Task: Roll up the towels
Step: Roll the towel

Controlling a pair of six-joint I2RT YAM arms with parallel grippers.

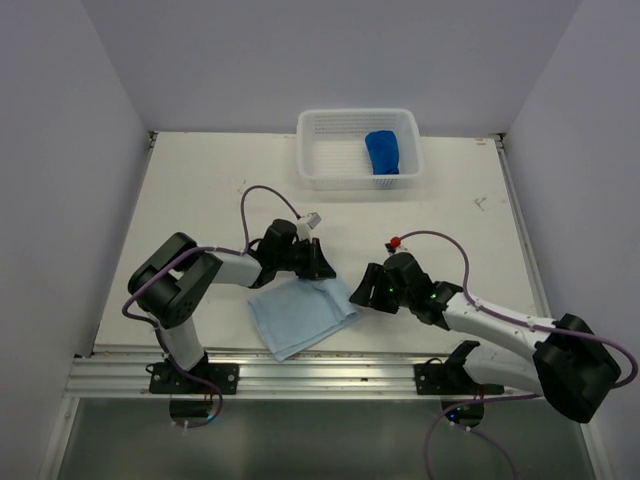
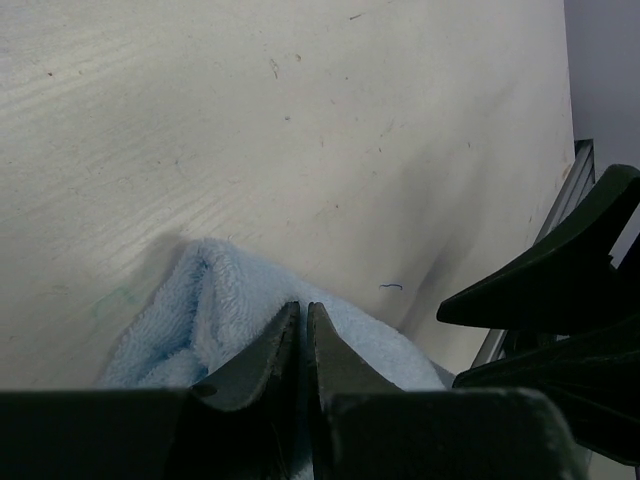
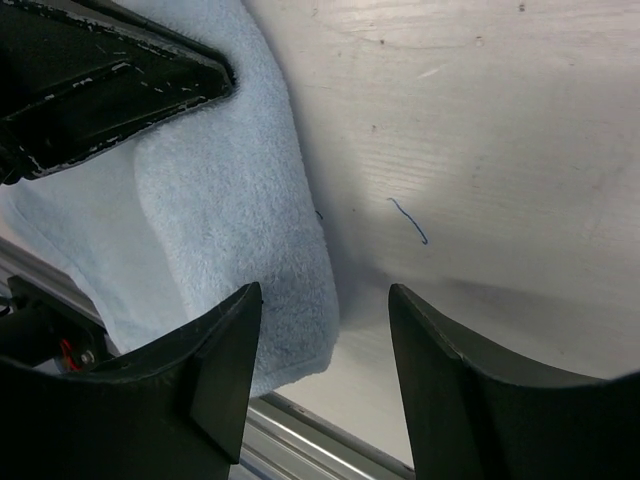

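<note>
The pale sky-blue towel [image 1: 298,318] lies flat at about 6 o'clock on the white surface [image 1: 200,200], close to the near rail. Both arms bend inward over its far right corner. The left tool [image 1: 320,266] sits on the towel's 1 o'clock corner with its fingers [image 2: 265,355] drawn together to a thin slit. Terry bunches up around the tips in the left wrist view, so they appear to pinch a fold of cloth, though the layer caught inside the slit is not plainly visible. That hold makes sense as the start of a roll: in the right wrist view the towel's edge is already turned over into a soft ridge, and the left tool bears on the top of that ridge, pinning it. The right tool [image 1: 356,292] waits at the towel's 3 o'clock edge, spread wide and holding nothing. One finger [image 3: 215,370] hangs over the ridge and the other is over bare surface, so the folded edge runs up between them. It looks placed to take hold of the ridge beside its partner, so that the two can turn the fold together and keep the roll even. The dark royal blue towel [image 1: 384,150] is bundled up inside the white perforated basket [image 1: 318,172] at 12 o'clock, well apart from both tools.
</note>
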